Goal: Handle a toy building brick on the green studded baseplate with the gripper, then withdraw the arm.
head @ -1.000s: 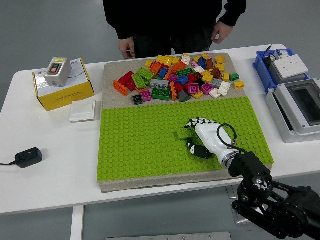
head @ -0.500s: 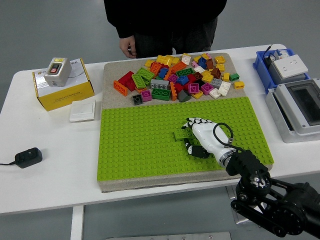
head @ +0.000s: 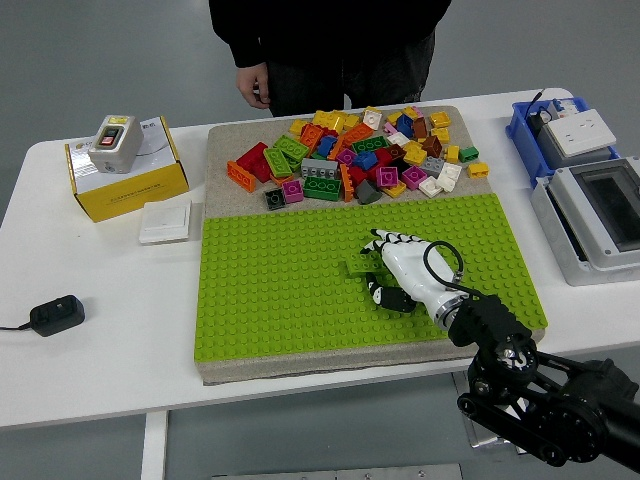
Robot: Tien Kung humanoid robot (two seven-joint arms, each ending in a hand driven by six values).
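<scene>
Right hand working a green brick on the baseplate.

The green brick (head: pixel 362 266) is sitting on the green studded baseplate (head: pixel 270 290), just left of the fingertips, and the right hand (head: pixel 403 272) is curling its fingers (head: pixel 385 240) onto it, thumb on the near side; beyond the fingers, the loose brick pile (head: pixel 350 155) is lying in front of a standing person (head: pixel 330 40).

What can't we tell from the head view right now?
- Green brick: the right hand covers only its right end; whether it is seated on the baseplate can't be told.
- Grasp: fingertips hidden against the brick, so pressing or gripping is unclear.
- Left arm: outside the frame.
- Person: cut off by the top edge.
</scene>
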